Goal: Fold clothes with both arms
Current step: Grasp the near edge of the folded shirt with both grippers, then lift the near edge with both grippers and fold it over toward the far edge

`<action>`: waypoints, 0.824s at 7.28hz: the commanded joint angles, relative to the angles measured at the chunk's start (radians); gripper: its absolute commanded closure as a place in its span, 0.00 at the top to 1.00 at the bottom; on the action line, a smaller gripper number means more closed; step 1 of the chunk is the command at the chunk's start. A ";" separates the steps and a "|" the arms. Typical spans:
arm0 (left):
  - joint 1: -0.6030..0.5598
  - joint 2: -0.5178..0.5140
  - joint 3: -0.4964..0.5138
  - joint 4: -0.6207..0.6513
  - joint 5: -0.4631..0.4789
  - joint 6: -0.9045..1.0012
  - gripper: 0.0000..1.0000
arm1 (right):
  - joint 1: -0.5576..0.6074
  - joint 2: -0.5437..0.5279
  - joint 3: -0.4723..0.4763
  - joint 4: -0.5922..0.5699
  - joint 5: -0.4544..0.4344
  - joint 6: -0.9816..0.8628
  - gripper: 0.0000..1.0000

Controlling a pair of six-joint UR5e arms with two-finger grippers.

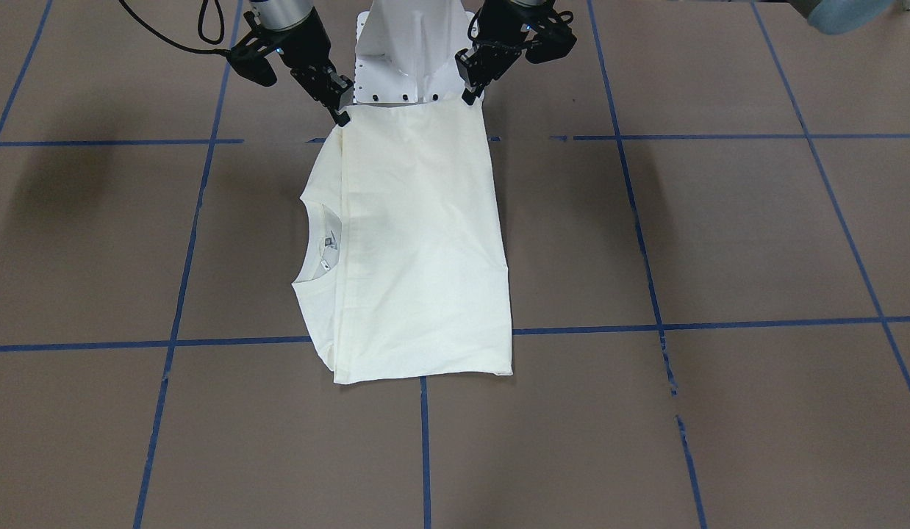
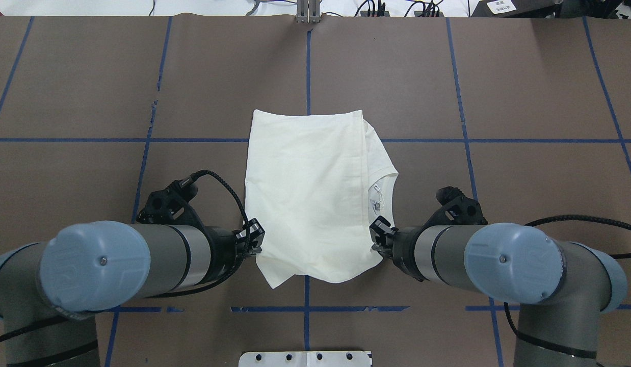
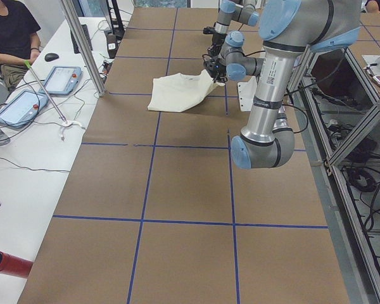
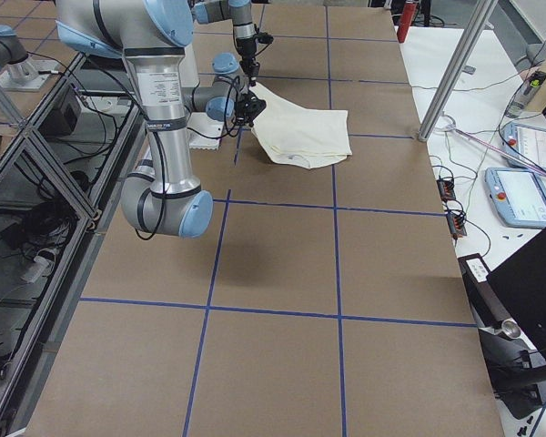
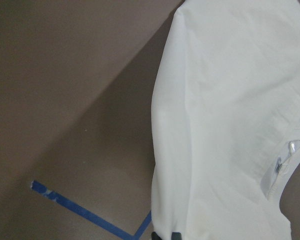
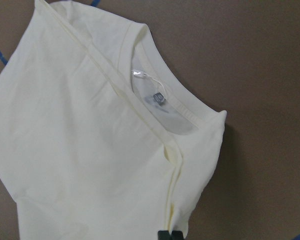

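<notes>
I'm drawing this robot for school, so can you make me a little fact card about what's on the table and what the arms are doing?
garment: cream-white T-shirt, folded into a rectangle, plain side up, no print in view
neckline: peeks out on the robot's right side
left arm: jaws shut on one corner of the T-shirt's near edge
right arm: jaws shut on the other corner
near edge: lifted, the rest lying flat
table: brown, with a blue tape grid

Cream T-shirt, folded plain side up, lies about midway between the table's robot-side and far edges; left gripper and right gripper pinch its nearest corners.
</notes>
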State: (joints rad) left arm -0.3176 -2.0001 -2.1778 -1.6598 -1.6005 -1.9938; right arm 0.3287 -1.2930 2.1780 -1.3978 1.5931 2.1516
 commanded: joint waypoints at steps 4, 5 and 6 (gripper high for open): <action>-0.161 -0.112 0.219 -0.055 0.002 0.202 0.00 | 0.222 0.177 -0.243 0.000 0.103 -0.076 0.00; -0.185 -0.118 0.269 -0.114 0.002 0.222 0.00 | 0.257 0.234 -0.341 0.000 0.148 -0.090 0.00; -0.214 -0.141 0.335 -0.164 0.002 0.252 0.00 | 0.280 0.272 -0.409 0.000 0.160 -0.123 0.00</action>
State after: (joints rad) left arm -0.4954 -2.1179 -1.9170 -1.7603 -1.5984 -1.7756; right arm 0.5733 -1.0750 1.8646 -1.3977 1.7257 2.0617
